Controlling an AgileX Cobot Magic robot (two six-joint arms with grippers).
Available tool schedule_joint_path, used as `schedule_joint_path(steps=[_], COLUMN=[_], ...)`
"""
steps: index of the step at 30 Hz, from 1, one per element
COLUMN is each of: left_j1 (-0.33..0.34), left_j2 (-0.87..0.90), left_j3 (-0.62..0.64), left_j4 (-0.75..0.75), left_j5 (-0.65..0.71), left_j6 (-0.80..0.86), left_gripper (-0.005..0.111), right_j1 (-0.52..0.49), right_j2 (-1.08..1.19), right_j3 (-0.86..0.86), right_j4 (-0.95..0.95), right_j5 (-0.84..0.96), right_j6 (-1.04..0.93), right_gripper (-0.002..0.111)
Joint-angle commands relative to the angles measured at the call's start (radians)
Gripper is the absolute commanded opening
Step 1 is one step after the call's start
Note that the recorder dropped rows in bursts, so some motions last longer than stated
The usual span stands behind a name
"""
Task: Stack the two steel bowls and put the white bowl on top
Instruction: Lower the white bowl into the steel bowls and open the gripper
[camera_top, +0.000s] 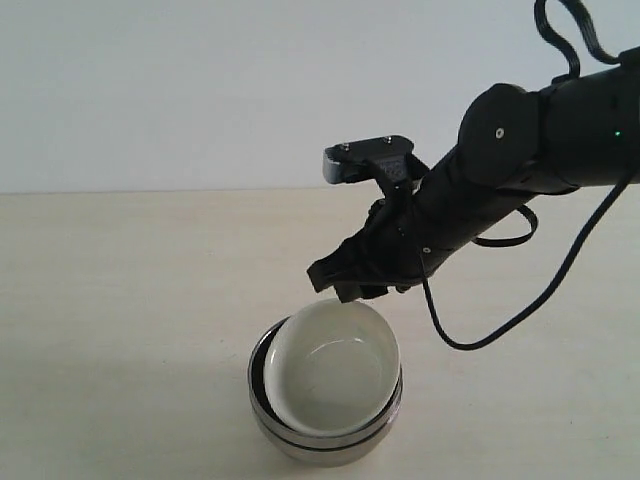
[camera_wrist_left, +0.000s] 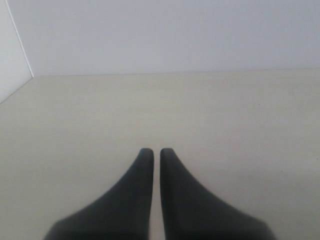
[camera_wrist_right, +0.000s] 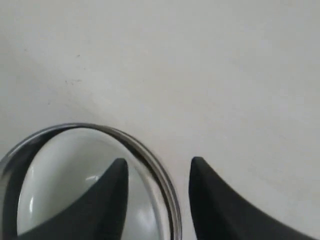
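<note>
Closest to where I stand, at 6 o'clock on the table, the two steel bowls sit nested one in the other. The white bowl is already inside the upper one, a little askew, with a dark gap showing at its 9 o'clock side. Just over its far rim, at about 12 o'clock, hangs the right gripper. Its jaws are spread and pinch nothing. In the wrist view one finger is over the white bowl's hollow and the other is outside the steel rim, so the gripper straddles the rim (whether either finger touches it I cannot tell). I take the step in hand to be the grasp at the rim. To do it well, I would close the jaws on the rim and lift straight up before swinging back toward 2 o'clock, where the arm reaches in. A sideways pull could let the inner finger hook the rim and tip the bowl further. A bowl that glossy should slide level by itself if left alone. Farther back there is only bare table and the pale wall. The left gripper is elsewhere over the table, its fingers pressed nearly together with nothing between them.
</note>
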Motion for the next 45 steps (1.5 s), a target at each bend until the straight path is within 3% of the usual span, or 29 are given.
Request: schedule_joint_path(steps=[1, 4, 14, 21, 45], left_j1=[0.001, 0.001, 0.001, 0.001, 0.001], left_j2=[-0.003, -0.003, -0.003, -0.003, -0.003], left_j3=[0.003, 0.003, 0.003, 0.003, 0.003], left_j4=[-0.003, -0.003, -0.003, -0.003, -0.003], left_j5=[-0.006, -0.006, -0.006, -0.006, -0.006], left_j6=[-0.011, -0.011, -0.011, -0.011, -0.011], left_gripper=[0.004, 0.004, 0.004, 0.004, 0.004], right_j1=[-0.003, -0.003, -0.003, -0.003, -0.003], right_j2=[-0.041, -0.054, -0.058, -0.058, -0.058], right_j3=[0.0, 0.0, 0.004, 0.074, 0.117], right_j4=[-0.008, -0.012, -0.012, -0.012, 0.0], right_j5=[-0.014, 0.022, 0.088, -0.014, -0.029], right_j6=[-0.03, -0.072, -0.079, -0.079, -0.062], right_gripper=[0.027, 0.0, 0.0, 0.0, 0.0])
